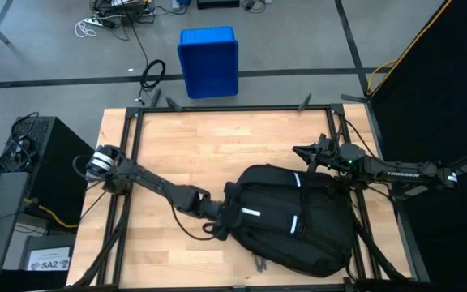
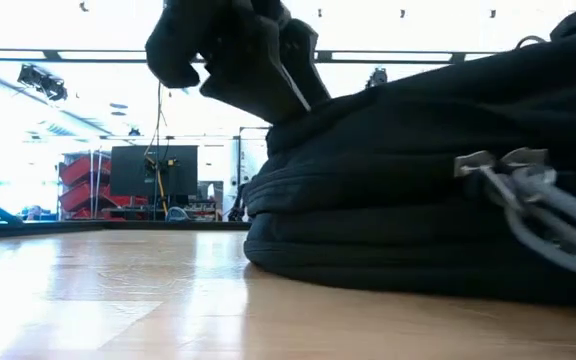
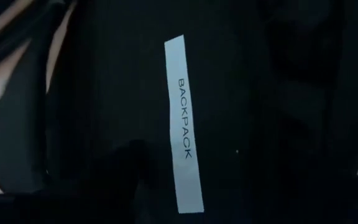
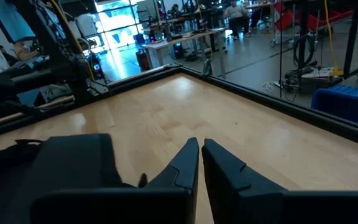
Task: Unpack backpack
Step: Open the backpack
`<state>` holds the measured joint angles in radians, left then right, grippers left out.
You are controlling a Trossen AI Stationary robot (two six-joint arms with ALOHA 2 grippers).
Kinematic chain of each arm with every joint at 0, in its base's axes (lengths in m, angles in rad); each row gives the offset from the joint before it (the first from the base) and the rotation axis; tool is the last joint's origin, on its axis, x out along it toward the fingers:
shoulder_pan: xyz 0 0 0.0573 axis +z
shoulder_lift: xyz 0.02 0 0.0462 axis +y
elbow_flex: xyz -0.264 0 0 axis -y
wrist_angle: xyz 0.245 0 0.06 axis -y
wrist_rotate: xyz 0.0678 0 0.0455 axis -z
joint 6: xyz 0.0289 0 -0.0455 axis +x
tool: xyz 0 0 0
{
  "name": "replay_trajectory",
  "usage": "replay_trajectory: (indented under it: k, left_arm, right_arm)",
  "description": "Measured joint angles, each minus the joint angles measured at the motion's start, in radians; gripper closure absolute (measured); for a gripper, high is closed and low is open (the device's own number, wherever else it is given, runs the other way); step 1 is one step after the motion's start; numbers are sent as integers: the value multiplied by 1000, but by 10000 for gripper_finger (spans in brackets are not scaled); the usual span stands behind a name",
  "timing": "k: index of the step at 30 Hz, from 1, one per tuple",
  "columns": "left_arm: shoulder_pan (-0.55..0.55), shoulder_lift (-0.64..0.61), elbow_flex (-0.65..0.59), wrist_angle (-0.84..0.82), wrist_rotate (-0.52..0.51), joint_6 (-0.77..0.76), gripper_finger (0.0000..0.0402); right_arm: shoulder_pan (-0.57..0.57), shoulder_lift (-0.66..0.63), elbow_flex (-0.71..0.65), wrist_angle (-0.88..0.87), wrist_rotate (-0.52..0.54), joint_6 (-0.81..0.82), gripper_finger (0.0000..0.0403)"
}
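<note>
Slumping on the table's near-right part, backpack looks soft, bulky — grab a strap or zipper pull, not loose fabric. Left gripper at its edge, fingers unreadable; right gripper pinched closed, empty.

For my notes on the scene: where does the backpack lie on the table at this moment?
In the high view the backpack lies on the table's right half, near the front edge, with the left gripper at its left side and the right gripper just beyond its far edge.

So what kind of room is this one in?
Probably a robotics lab or workshop: a framed wooden table, a blue crate and loose cables on the grey floor, and workbenches behind.
</note>
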<state>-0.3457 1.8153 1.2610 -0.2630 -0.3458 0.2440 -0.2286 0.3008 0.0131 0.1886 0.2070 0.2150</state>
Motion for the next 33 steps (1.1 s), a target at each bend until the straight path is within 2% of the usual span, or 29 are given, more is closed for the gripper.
replay_trajectory:
  k: [5, 9, 12, 16, 26, 29, 33]
  left_arm:
    - [21, 0, 0, -30, 0, 19, 199]
    - [25, 0, 0, -90, -10, 37, 302]
    - [25, 0, 2, -160, -60, 38, 379]
    - [36, -8, 2, -316, -136, 3, 390]
    - [101, -74, -1, -748, -215, -255, 400]
    - [119, -81, -2, -797, -219, -306, 400]
    - [123, -83, -3, -775, -221, -330, 400]
  right_arm:
    - [0, 0, 0, 0, 0, 0, 397]
    - [0, 0, 0, 0, 0, 0, 397]
    - [0, 0, 0, 0, 0, 0, 400]
    - [0, 0, 0, 0, 0, 0, 402]
    - [0, 0, 0, 0, 0, 0, 397]
    - [0, 0, 0, 0, 0, 0, 398]
    - [0, 0, 0, 0, 0, 0, 401]
